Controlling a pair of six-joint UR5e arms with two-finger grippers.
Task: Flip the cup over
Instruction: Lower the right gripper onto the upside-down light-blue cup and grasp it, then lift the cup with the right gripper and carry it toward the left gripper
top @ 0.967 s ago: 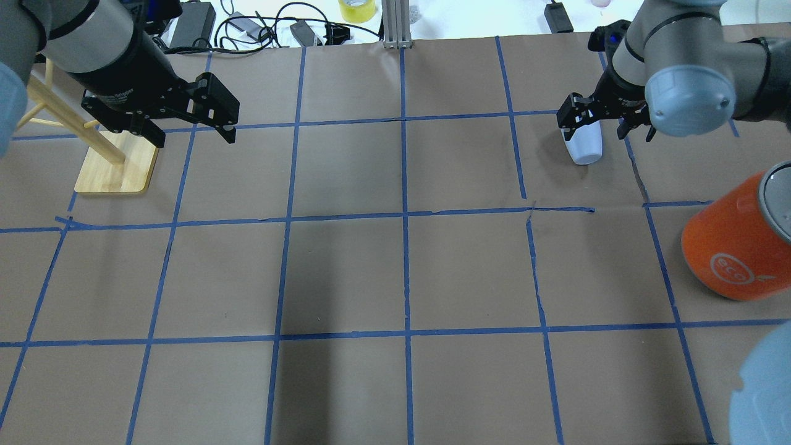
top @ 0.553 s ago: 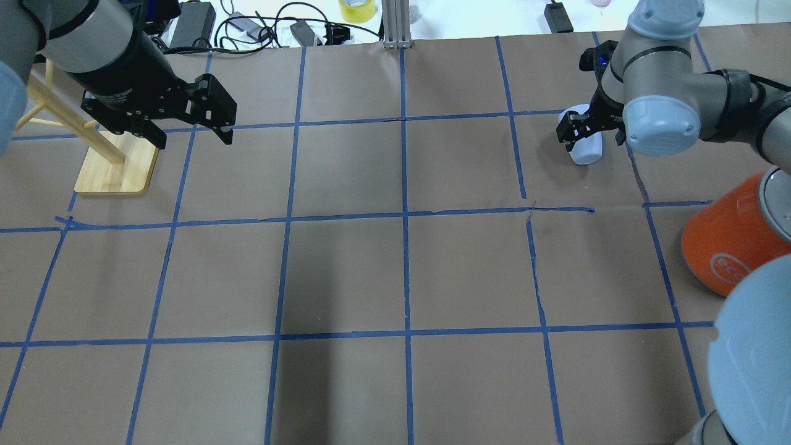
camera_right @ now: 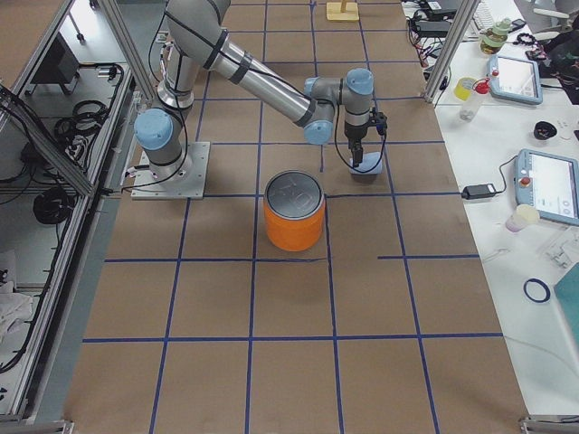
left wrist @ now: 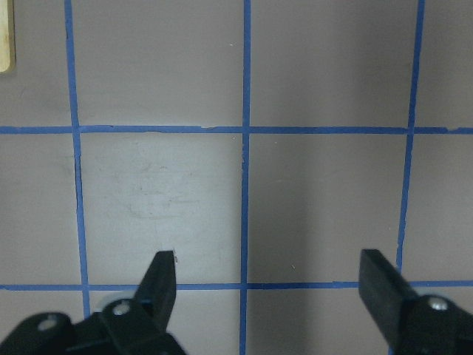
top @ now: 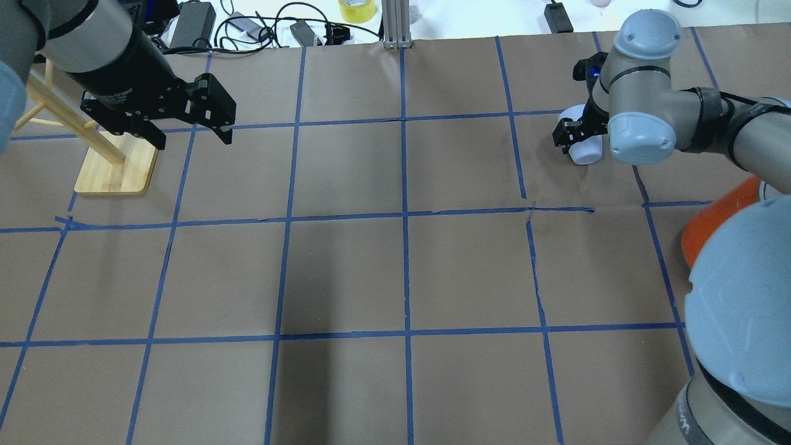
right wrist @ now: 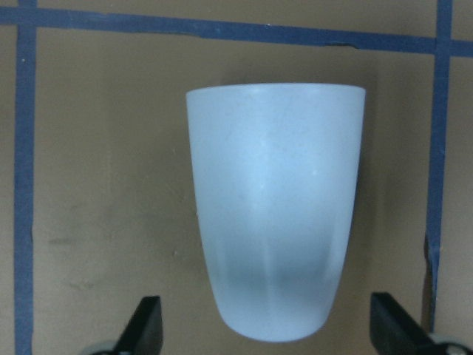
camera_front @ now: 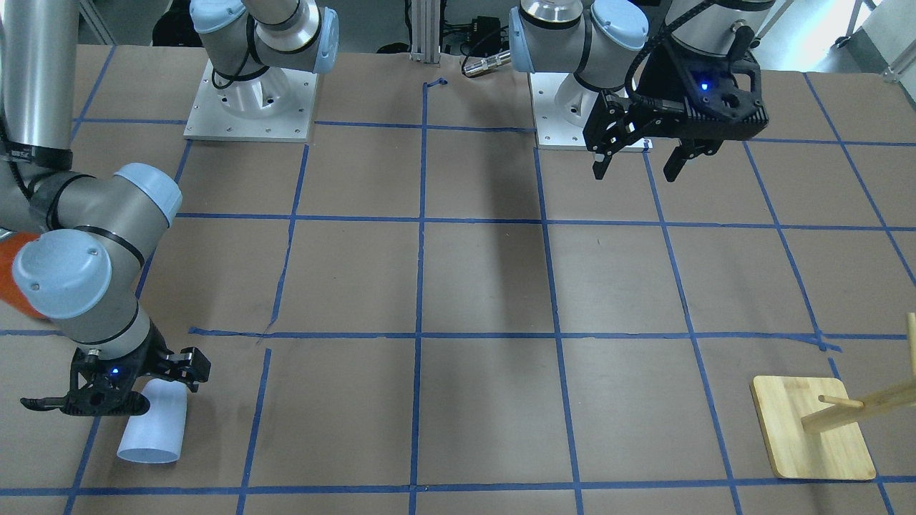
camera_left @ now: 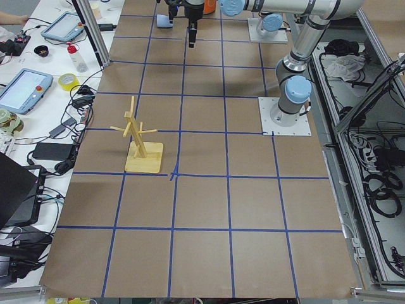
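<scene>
**Cup** [right wrist: 275, 214]: small pale blue-white plastic tumbler, smooth, tapered, no handle. Lying on its side on the table [top: 346, 278]. Near the orange can [camera_right: 294, 221] but apart from it, on the can's side farther from the robot's base and a little toward the table's middle. Wide mouth end turned away from the can, narrow rounded base end turned back toward the robot.

**Right gripper** [right wrist: 266, 322]: near the can, pointed down over the cup's narrow end. Spread wide, one finger on each side of the tumbler's base. In the wrist view, a strip of bare paper between each fingertip and the cup wall. Nothing clamped.

**Left gripper** [camera_front: 635, 172]: well apart from the can, toward the opposite end of the table, hanging above the paper. Parted wide, with only bare paper and tape lines between the fingers. Nothing held.

**Orange can:** much larger than the cup, upright, silver-grey top. Standing alone on the paper.

**Wooden peg rack** [camera_left: 140, 142]: upright post with angled pegs on a flat wooden base. At the table end opposite the can, close beside the left gripper in the overhead view.

**Table covering:** brown paper marked into squares by blue tape [top: 405, 216].

**Yellow tape roll** [top: 357, 9] and black cables [top: 259, 28]: on the white bench past the table's far edge, well apart from the can.
</scene>
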